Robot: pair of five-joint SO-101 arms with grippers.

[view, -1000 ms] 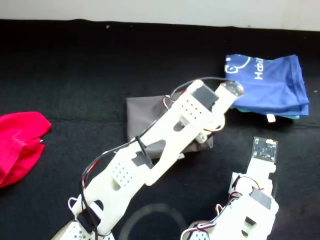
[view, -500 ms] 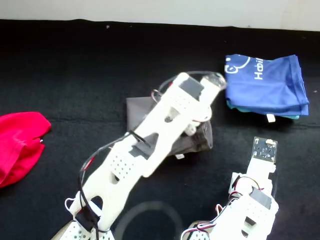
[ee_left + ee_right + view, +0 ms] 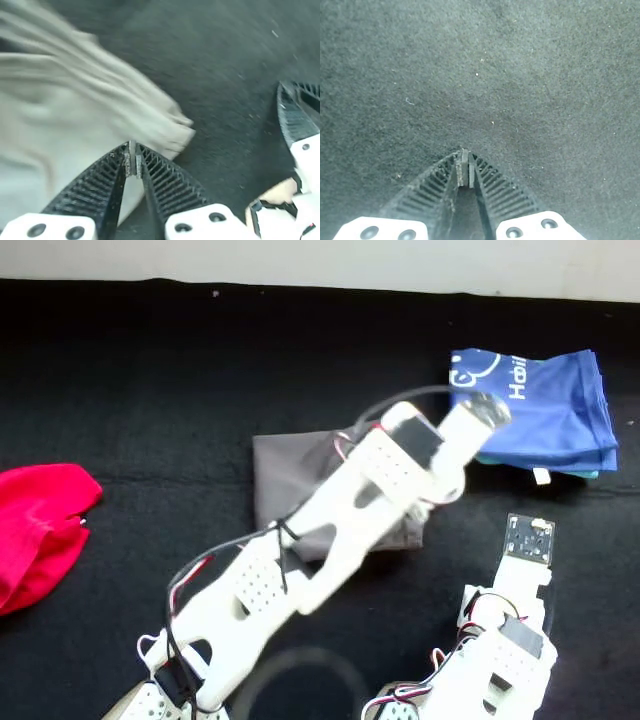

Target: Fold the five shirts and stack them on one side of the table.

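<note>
Blue shirt (image 3: 535, 405) folded at one side, grey shirt (image 3: 285, 470) folded but unstacked, red shirt (image 3: 35, 525) unfolded; my left gripper (image 3: 132, 161) and right gripper (image 3: 465, 167) are both clenched.

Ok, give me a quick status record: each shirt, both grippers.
grey shirt: folded, mid-table, partly under the left arm
blue shirt: folded, far right side, a teal edge showing under it
red shirt: loose heap at the left edge, not folded
left gripper: shut, tips by the grey shirt's edge
right gripper: shut, over bare table
</note>
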